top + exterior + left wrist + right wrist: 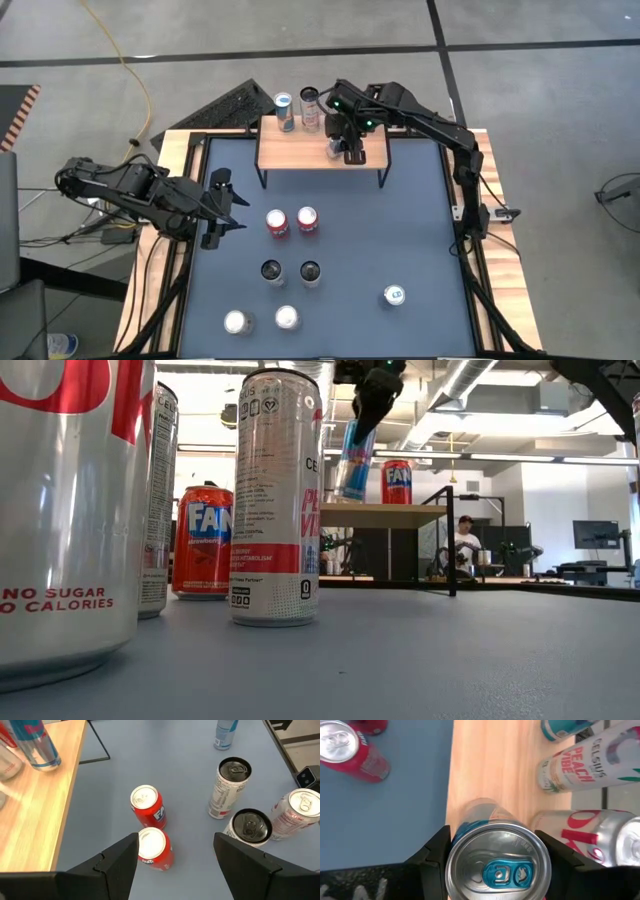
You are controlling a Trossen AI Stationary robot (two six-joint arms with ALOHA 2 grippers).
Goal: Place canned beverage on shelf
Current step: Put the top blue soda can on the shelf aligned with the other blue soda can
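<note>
**Blue can carried over the shelf**

While the table [420,240] still carries a scatter of cans on its blue mat, the shelf [290,152] stands against the far edge with two tall cans at its far-left corner. The right arm reaches in from the right edge, and the right gripper [342,143] sits above the middle of the wooden top, its fingers closed on the sides of a slim blue can [495,865]. From table height that can [355,460] appears to hang above the shelf surface, slightly tilted, so I judge the placing is under way but not done.

To finish well, the can should be brought upright, lowered until its base sits flat on the wood, clear of the neighbouring tall cans, and released only then. A tilted release could tip it into them or off the near edge.

The left gripper [175,857] waits near the table's left edge, holding nothing, its fingers spread moderately wide, with two red cans [149,806] on the mat ahead of it.
</note>
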